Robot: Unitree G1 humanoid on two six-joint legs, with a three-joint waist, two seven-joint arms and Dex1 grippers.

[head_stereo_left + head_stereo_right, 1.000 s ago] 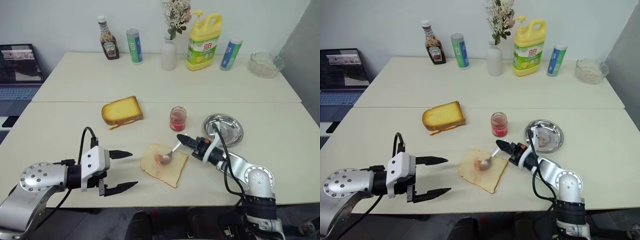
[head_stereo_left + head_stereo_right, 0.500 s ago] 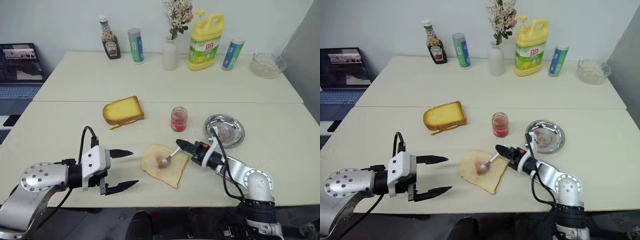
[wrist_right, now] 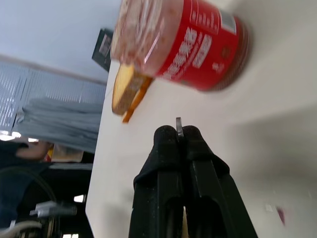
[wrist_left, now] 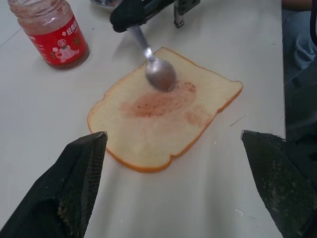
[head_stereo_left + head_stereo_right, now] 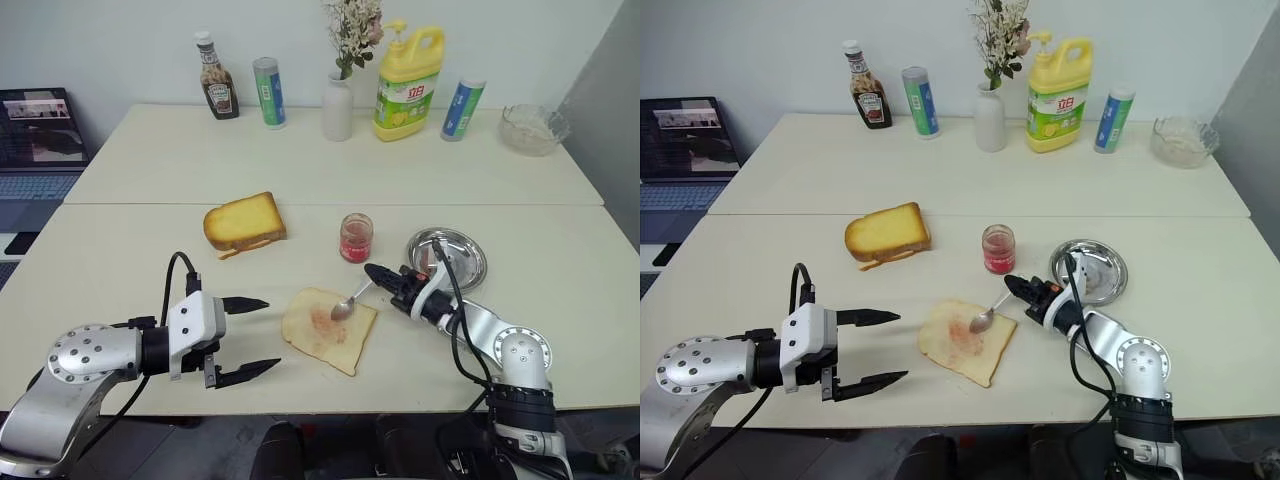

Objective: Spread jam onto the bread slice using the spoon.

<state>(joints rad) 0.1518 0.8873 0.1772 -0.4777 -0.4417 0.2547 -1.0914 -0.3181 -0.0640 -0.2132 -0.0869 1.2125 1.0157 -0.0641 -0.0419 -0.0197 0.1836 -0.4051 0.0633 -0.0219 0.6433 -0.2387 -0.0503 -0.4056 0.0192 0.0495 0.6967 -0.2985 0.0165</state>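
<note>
Now spoon (image 5: 345, 304) in right pincer (image 5: 375, 274), bowl over bread slice (image 5: 326, 329)

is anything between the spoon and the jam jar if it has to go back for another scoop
Nothing visible does. The right gripper is shut on the spoon, whose bowl sits over the bread slice. The jam jar stands just beyond on bare table, lid off. The steel dish lies off to the side.
</note>
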